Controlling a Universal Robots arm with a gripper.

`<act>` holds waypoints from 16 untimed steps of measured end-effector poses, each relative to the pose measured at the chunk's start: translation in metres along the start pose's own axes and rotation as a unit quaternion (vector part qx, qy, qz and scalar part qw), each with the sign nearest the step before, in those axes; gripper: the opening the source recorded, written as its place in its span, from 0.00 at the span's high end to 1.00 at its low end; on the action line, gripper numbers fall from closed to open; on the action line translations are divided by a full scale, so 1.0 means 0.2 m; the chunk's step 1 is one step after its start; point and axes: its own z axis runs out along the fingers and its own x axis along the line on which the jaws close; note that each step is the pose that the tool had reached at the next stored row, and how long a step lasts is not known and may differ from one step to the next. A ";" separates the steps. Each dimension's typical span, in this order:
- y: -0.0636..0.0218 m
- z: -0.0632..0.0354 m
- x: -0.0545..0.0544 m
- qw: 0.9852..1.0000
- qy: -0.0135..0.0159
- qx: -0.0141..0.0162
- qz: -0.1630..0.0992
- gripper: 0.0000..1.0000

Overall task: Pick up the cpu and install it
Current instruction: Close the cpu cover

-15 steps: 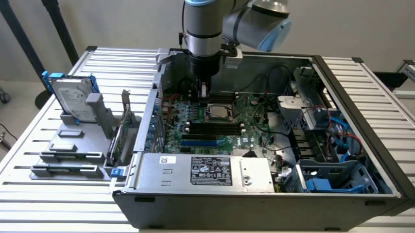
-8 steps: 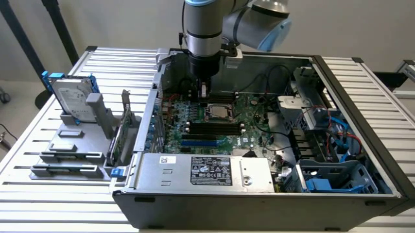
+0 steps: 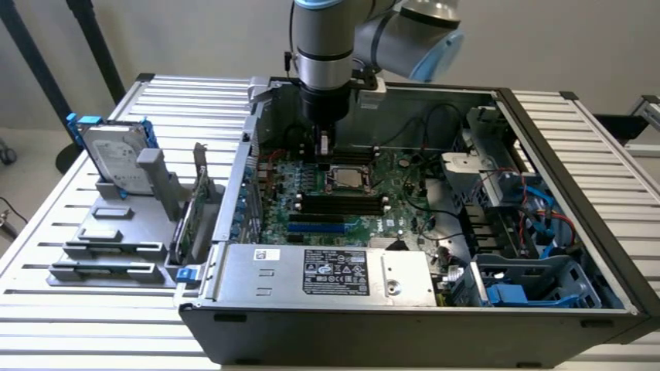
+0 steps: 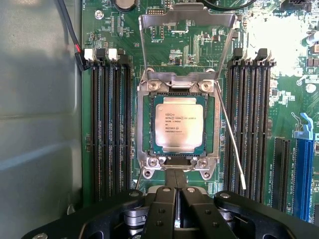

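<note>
Finds the cpu (image 4: pixel 178 123) lying flat and square in the socket (image 4: pixel 145 124), printed metal top up, between the two banks of memory slots (image 4: pixel 107 129) near the middle of the motherboard (image 4: pixel 169 50). Counts pick-up and placing as done, judging by that. Notes the load plate (image 4: pixel 187 20) standing raised off the socket and the retention lever (image 4: pixel 232 144) swung out loose along one side, not hooked down. Reads the clamping-down as the part left to do. Puts the fingers (image 4: pixel 163 211) closed together and gripping nothing, tips just beside the socket edge opposite the plate's hinge, apart from the cpu. Cannot tell whether touching the board or hovering above it. In the exterior view, places the arm (image 3: pixel 324 46) reaching straight down into the open computer case (image 3: pixel 413 325), toward its far wall. Finds the case on the slatted tabletop (image 3: pixel 62 309), with the hard drive (image 3: pixel 113 158) upright in a grey parts holder (image 3: pixel 113 247) near the tabletop's edge at the exterior view's left, untouched.
</note>
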 end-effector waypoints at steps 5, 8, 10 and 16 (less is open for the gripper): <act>0.041 -0.056 -0.02 1.000 0.001 0.000 0.000 0.89; 0.076 -0.104 -0.04 1.000 0.002 0.000 0.000 0.89; 0.097 -0.140 -0.05 1.000 0.002 0.000 0.000 0.89; 0.208 -0.238 -0.10 1.000 0.003 0.000 0.000 0.89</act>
